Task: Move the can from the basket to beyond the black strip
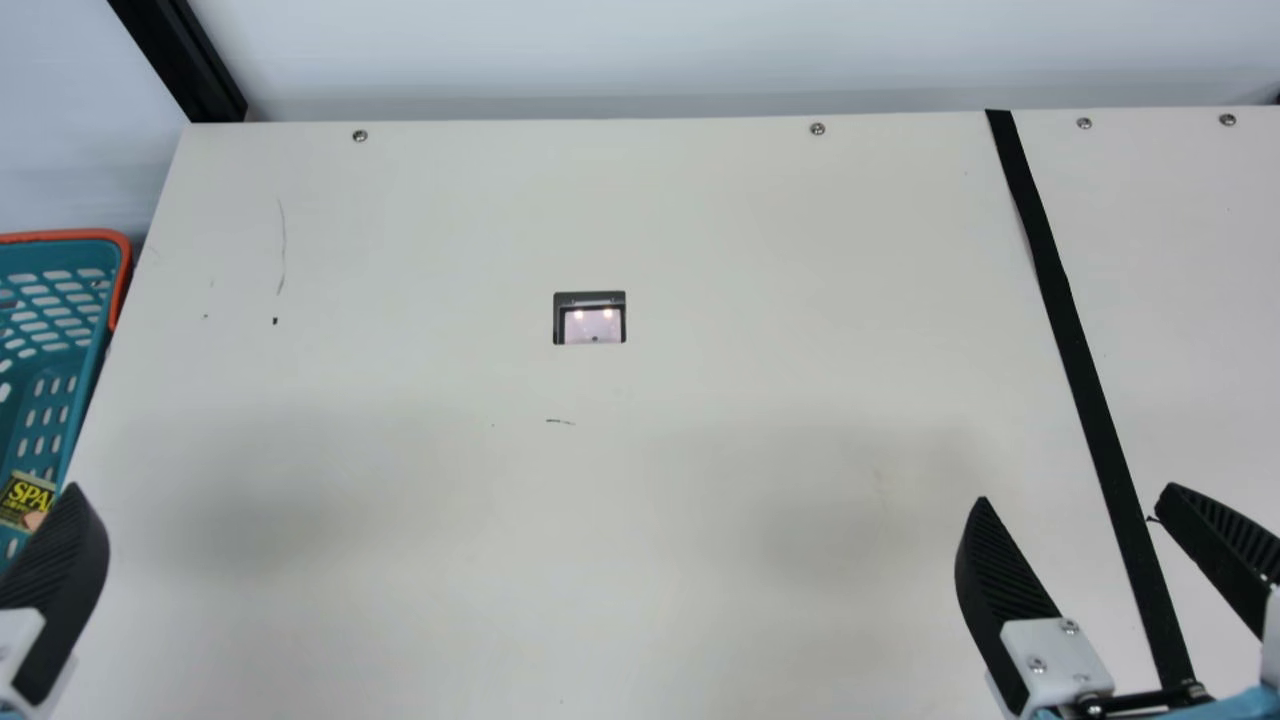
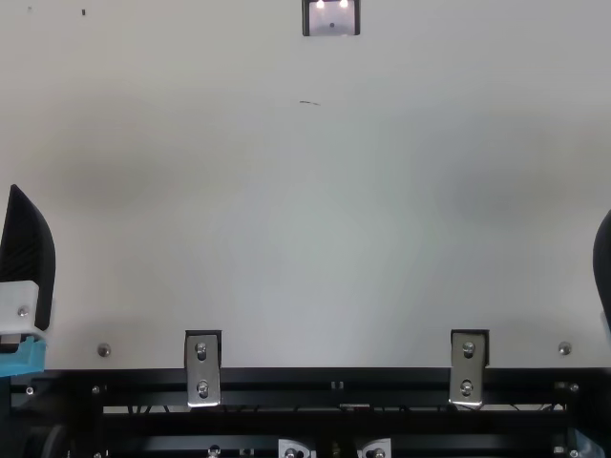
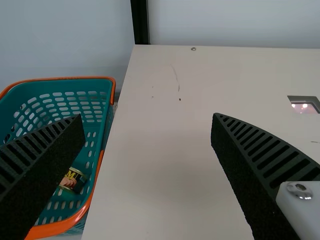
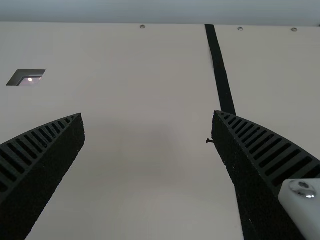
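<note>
Your can [image 1: 26,500] lies in the basket [image 1: 60,236], at the lower left edge of the main view, near the wall that faces the table [image 1: 600,550]. The left gripper [image 3: 147,116] has its fingers spread with nothing between them; the right gripper [image 1: 1078,494], at the lower right of the main view, is spread and empty too, its fingers on either side of the black strip [image 1: 1085,380]. The step in hand looks to be the pick, and the left arm is the natural one for it. Bring it over the basket, line your fingers up across the can's narrower side, then lower straight down so you don't catch the rim. Leave room for the finger on the wall side, and close gently, since a can may slip or roll. Lift well above the rim before you swing right. The strip runs down the right of the main view, so you'll probably want to set the can down mid-table for the right arm to carry across.
</note>
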Robot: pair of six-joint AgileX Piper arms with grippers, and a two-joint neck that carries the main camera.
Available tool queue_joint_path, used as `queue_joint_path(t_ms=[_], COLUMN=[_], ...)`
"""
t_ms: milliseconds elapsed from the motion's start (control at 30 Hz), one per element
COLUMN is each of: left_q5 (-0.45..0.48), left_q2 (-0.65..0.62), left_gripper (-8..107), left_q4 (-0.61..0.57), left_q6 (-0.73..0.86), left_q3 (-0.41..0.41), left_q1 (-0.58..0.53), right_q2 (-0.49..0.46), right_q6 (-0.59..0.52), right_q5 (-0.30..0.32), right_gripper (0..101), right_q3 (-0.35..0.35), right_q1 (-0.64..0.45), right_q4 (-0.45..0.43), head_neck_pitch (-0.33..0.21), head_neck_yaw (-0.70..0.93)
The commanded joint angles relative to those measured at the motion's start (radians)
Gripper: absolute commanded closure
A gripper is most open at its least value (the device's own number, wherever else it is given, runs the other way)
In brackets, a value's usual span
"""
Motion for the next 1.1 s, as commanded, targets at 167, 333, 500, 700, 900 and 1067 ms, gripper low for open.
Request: queue_joint_path(t_ms=[167,333,500,700,900,1067], left_q5=[0.0,0.0,0.0,0.0,0.0,0.0], left_q2=[0.0,0.0,0.0,0.0,0.0,0.0], left_gripper=[9,9,9,9,9,9], left_q4=[0.0,0.0,0.0,0.0,0.0,0.0], left_q6=[0.0,0.0,0.0,0.0,0.0,0.0], left_q3=[0.0,0.0,0.0,0.0,0.0,0.0], left_q1=[0.0,0.0,0.0,0.0,0.0,0.0], right_q2=[0.0,0.0,0.0,0.0,0.0,0.0], right_q6=[0.0,0.0,0.0,0.0,0.0,0.0], right_q5=[0.0,0.0,0.0,0.0,0.0,0.0], right_gripper=[0,0,0,0,0,0], right_q3=[0.0,0.0,0.0,0.0,0.0,0.0], right_q1=[0.0,0.0,0.0,0.0,0.0,0.0], right_q4=[0.0,0.0,0.0,0.0,0.0,0.0], head_neck_pitch=[-0.006,-0.006,-0.006,-0.006,-0.006,-0.006], head_neck_yaw=[0.011,0.011,0.011,0.011,0.011,0.011])
